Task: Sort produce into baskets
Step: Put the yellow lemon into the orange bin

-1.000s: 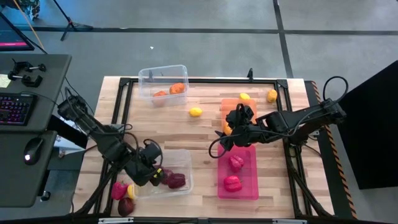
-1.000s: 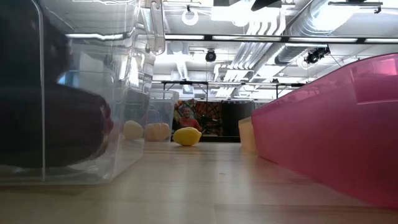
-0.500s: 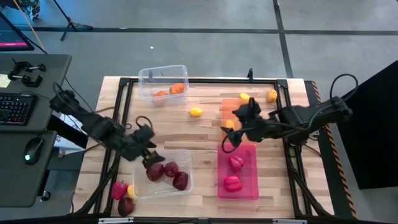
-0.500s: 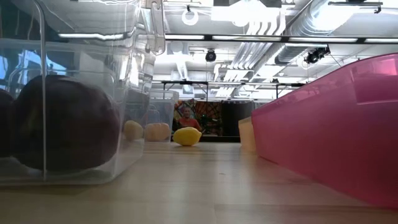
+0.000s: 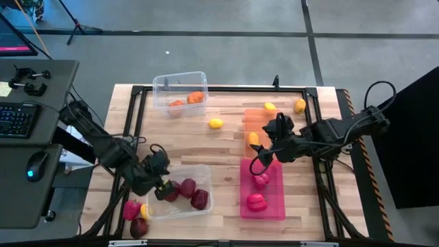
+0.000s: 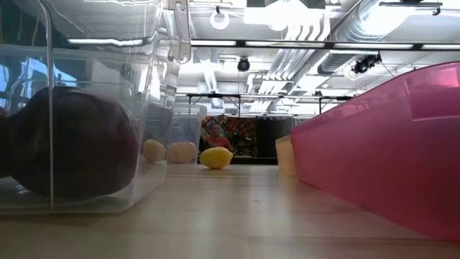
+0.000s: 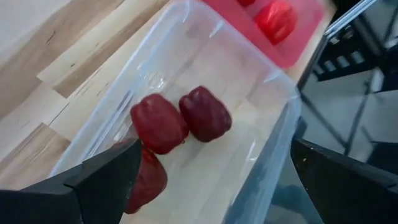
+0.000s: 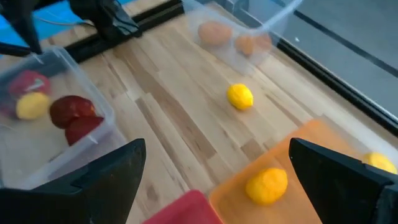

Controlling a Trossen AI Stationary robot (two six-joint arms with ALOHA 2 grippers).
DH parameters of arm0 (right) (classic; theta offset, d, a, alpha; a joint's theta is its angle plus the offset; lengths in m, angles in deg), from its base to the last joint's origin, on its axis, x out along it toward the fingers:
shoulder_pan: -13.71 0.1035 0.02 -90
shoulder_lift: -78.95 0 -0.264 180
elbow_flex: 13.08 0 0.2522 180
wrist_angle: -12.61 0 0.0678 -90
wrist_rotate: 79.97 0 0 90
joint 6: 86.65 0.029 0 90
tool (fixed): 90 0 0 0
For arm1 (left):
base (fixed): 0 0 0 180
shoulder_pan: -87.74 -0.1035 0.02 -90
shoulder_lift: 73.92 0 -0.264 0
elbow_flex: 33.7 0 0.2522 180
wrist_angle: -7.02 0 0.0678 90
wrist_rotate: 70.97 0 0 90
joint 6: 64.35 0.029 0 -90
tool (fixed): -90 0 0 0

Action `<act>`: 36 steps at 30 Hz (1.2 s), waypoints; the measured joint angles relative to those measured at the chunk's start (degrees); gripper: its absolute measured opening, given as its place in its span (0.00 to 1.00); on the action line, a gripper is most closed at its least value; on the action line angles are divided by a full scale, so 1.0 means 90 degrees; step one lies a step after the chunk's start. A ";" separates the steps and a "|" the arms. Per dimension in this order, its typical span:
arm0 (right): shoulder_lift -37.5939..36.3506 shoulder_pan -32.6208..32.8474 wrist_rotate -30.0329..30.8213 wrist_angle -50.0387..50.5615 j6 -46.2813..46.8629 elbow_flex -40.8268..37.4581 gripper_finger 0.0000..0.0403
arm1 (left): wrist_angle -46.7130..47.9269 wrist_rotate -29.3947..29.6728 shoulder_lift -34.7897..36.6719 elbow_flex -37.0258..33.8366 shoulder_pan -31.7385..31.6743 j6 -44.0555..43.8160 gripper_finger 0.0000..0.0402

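Observation:
My left gripper (image 5: 161, 184) (image 7: 211, 155) is open and empty over the left end of the near clear basket (image 5: 206, 180), which holds three dark maroon pieces (image 7: 180, 118). My right gripper (image 5: 269, 143) (image 8: 216, 149) is open and empty over the near end of the orange basket (image 5: 273, 122), where a yellow-orange piece (image 8: 267, 185) lies. The pink basket (image 5: 274, 206) holds two pink-red pieces (image 5: 257, 192). The far clear basket (image 5: 164, 86) holds two orange pieces (image 5: 188, 100). A yellow piece (image 5: 216, 123) lies on the table.
A pink-red, a yellow and a maroon piece (image 5: 136, 216) lie on the table at the near left corner, outside the clear basket. Two more yellow pieces (image 5: 269, 106) (image 5: 300, 105) lie by the orange basket's far end. A desk with a keyboard (image 5: 17, 116) stands left of the table.
My left gripper has come up out of the near clear basket toward the table's left, then back to the basket's left end; three maroon pieces now lie in the basket. My right gripper has barely moved; there is still a yellow-orange piece in the orange basket.

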 joint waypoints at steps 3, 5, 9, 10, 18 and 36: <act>0.0081 -0.0002 -0.0061 0.0072 0.0368 0.0000 0.96 | -0.0011 -0.0011 -0.0241 -0.0002 0.0026 -0.0022 0.99; 0.0137 -0.0002 -0.0153 0.0070 0.0488 0.0000 0.96 | -0.0023 -0.0022 -0.0324 -0.0002 0.0014 -0.0015 0.99; 0.0275 -0.0002 -0.0291 0.0060 0.0751 0.0000 0.96 | -0.0024 -0.0011 -0.0302 -0.0002 -0.0121 -0.0005 0.99; 0.0309 -0.0002 -0.0335 0.0060 0.0758 0.0000 0.96 | -0.0028 0.0027 -0.0259 -0.0002 -0.0159 0.0001 0.99; 0.0736 -0.0278 -0.0318 -0.0507 0.0593 -0.0002 0.96 | -0.0010 -0.0169 0.0272 -0.0002 -0.0632 0.0791 0.99; 0.2808 -0.3401 -0.2027 -0.2952 -0.0390 -0.0007 0.96 | 0.0011 0.1393 0.1546 -0.0002 -0.2236 0.4097 0.99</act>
